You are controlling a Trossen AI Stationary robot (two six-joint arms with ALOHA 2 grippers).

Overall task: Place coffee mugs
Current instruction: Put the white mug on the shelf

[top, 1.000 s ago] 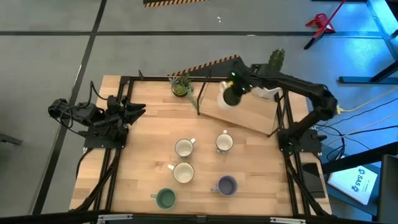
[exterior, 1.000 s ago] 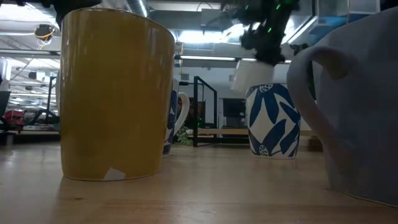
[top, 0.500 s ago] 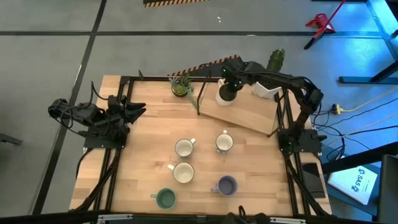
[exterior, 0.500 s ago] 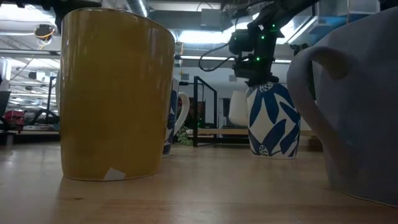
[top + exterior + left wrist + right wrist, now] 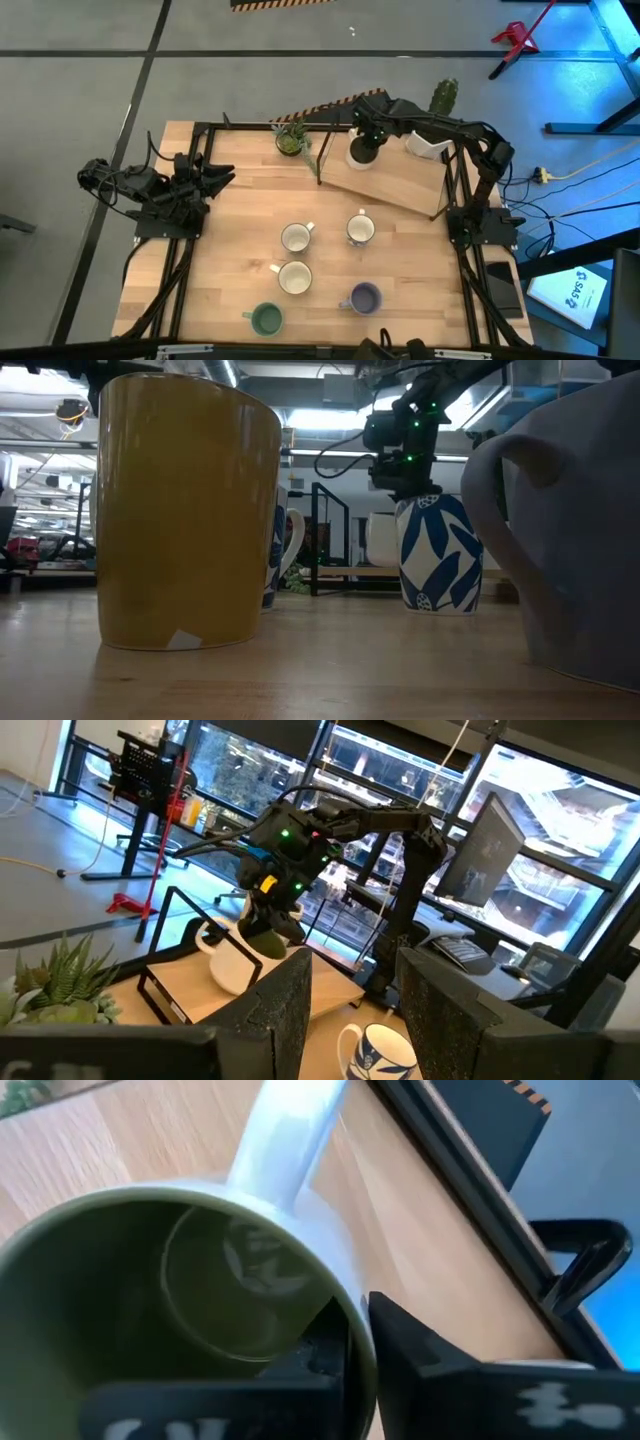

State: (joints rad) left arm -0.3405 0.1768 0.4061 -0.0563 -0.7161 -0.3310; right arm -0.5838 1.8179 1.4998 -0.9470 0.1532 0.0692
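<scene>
Right claw (image 5: 366,140) pinches my white mug's (image 5: 359,153) rim over the raised board (image 5: 400,178); left claw (image 5: 215,178) waits narrowly parted at the desk's (image 5: 230,260) edge.

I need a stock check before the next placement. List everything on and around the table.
Mugs on table: five; two blue-patterned, one yellow, one green, one lavender.
White mug: one, on raised board, held by its rim.
Leafy plant: one, green, back edge.
Cactus pot: one, white, back right.
Left gripper: waits at the left edge.
Right gripper: over the board, clamping the white mug.
</scene>
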